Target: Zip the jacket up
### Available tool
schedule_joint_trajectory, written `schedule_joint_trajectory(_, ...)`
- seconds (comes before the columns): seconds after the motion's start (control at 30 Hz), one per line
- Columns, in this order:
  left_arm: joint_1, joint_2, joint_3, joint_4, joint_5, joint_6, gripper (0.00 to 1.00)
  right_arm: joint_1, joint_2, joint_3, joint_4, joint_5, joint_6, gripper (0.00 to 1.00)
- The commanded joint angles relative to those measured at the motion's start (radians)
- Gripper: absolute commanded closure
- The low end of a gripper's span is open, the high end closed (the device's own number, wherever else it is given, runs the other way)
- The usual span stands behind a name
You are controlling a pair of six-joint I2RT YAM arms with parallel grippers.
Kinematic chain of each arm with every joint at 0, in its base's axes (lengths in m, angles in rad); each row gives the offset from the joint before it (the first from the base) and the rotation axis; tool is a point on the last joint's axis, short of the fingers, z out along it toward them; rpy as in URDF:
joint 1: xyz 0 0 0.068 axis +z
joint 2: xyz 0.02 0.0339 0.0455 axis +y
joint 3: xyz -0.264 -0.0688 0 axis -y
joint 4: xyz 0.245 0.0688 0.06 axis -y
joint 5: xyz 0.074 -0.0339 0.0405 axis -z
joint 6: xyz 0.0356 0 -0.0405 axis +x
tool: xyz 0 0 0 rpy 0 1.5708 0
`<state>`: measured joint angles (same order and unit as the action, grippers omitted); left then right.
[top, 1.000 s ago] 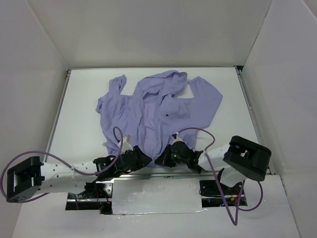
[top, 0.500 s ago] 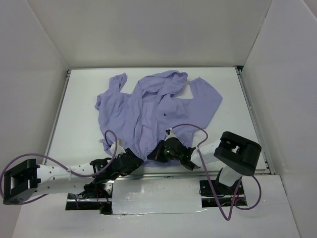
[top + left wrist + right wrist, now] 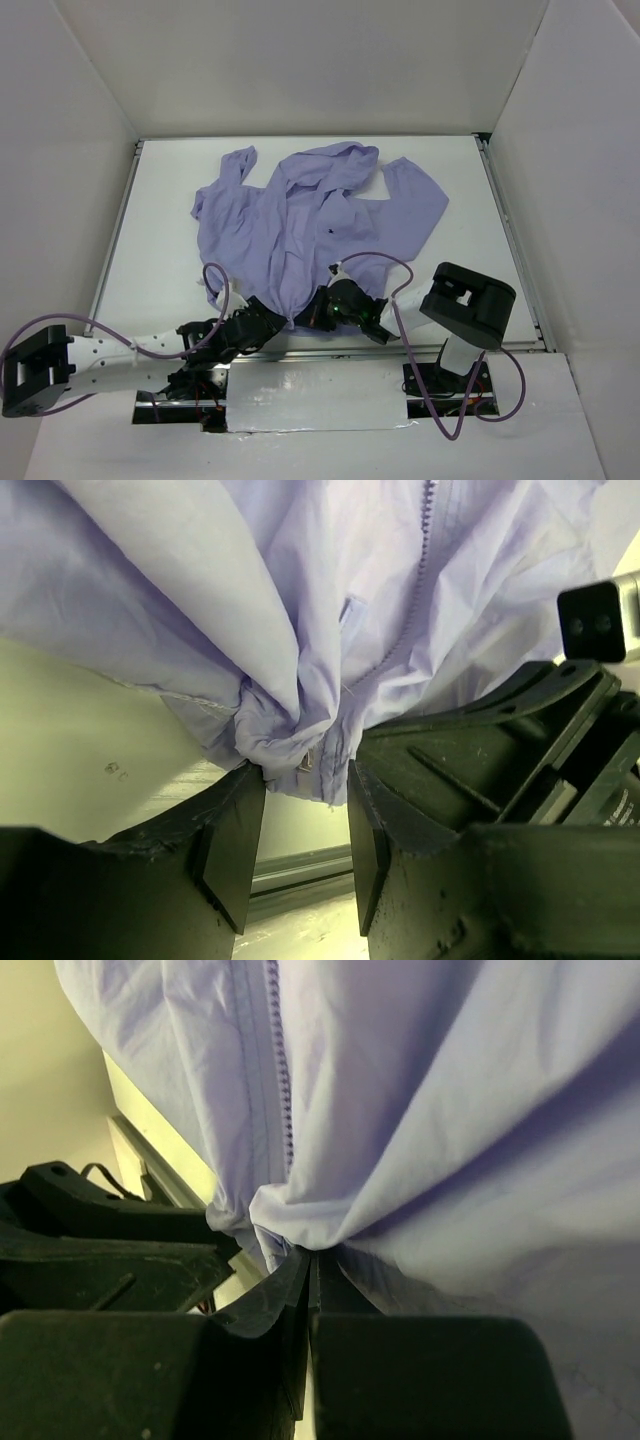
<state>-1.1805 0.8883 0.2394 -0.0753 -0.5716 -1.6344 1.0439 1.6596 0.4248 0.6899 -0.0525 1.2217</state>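
The lavender jacket lies spread on the white table, hood at the far end, its near hem drawn to a point at the front edge. My right gripper is shut on that hem; the right wrist view shows its jaws pressed together on a fold of the jacket, with the zipper teeth running up to the left. My left gripper sits just left of it, open. Between its tips hangs the bunched hem with a small metal zipper piece, below the zipper teeth.
White walls close in the table on three sides. A metal rail runs along the front edge under the grippers. Purple cables loop over the jacket's lower part. The right arm's large black link stands at the near right.
My right gripper has moved left with the hem, gathering the jacket's bottom into a point beside the left gripper. The left gripper has drawn back a little toward the near left.
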Motion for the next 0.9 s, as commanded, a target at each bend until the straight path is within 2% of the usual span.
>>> schedule_joint_trajectory(0.0,0.002,0.021,-0.006,-0.003,0.007,-0.050,0.50,0.011,-0.003,-0.015,0.057,-0.003,0.002,0.98)
schedule_joint_trajectory(0.3,0.004,0.129,0.027,0.036,0.070,-0.085,0.57,0.011,0.014,-0.001,0.059,-0.001,0.001,1.00)
schedule_joint_trajectory(0.67,0.001,0.097,0.009,0.054,0.088,-0.108,0.59,0.011,0.042,-0.003,0.076,0.005,0.006,1.00)
schedule_joint_trajectory(0.87,0.002,0.097,0.008,0.052,0.085,-0.116,0.68,0.011,0.043,-0.008,0.080,0.006,0.009,1.00)
